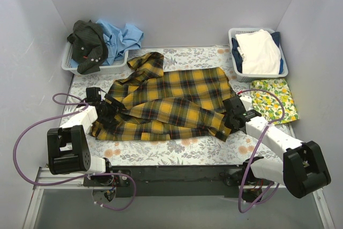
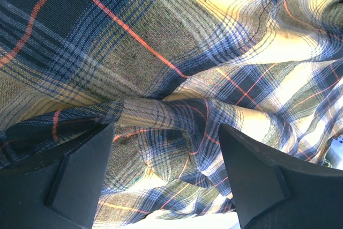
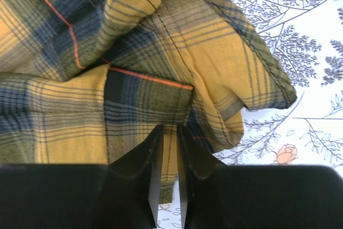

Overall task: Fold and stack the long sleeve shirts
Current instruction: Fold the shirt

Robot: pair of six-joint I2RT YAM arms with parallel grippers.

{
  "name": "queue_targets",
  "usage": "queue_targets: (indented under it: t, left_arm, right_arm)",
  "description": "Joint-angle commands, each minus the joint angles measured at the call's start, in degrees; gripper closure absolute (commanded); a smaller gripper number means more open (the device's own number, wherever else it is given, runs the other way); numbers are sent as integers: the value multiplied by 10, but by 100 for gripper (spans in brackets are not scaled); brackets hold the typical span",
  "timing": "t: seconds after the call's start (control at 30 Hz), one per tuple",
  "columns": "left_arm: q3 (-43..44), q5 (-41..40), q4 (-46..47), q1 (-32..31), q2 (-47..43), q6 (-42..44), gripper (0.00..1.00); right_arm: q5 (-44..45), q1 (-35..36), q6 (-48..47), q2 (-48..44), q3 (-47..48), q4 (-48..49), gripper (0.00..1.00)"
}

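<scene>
The plaid shirt (image 1: 171, 103) lies long-axis left-to-right; the right end effector (image 3: 169, 132) is nearly shut over its right edge, while the left end effector (image 2: 166, 132) gapes over bunched folds.

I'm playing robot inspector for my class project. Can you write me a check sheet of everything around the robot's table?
Surface: table cover with a fern and flower print, lying flat.
Job's things: plaid shirt spread across the middle, partly folded; dark shirt and light blue shirt heaped in the left basket.
Clutter: right basket holding folded white cloth; lemon-print cloth just in front of it.
Grippers: left gripper open, fingers either side of a plaid fold; right gripper nearly shut over the plaid shirt's edge.
Cables: purple cables loop beside both arms.
Surroundings: plain pale walls on three sides; nothing else seen.
</scene>
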Motion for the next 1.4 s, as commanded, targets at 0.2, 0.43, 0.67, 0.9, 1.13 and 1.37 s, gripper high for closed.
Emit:
queue_targets:
  t: [0.2, 0.43, 0.67, 0.9, 1.13, 1.37]
  left_arm:
    - [-10, 2, -7, 8, -12, 12, 21]
    - [-13, 4, -8, 11, -17, 16, 21]
    - [-16, 6, -9, 12, -19, 18, 21]
    - [-12, 5, -14, 16, -21, 21, 21]
    - [-9, 4, -16, 16, -19, 23, 21]
    - [-12, 0, -18, 18, -23, 22, 21]
  right_arm:
    - [-19, 0, -14, -12, 0, 52, 99]
    - [26, 0, 3, -19, 7, -8, 86]
    - [35, 0, 9, 25, 13, -19, 73]
    - [1, 0, 6, 52, -1, 10, 70]
    - [-20, -1, 11, 44, -21, 28, 97]
    - [-6, 0, 15, 15, -1, -6, 99]
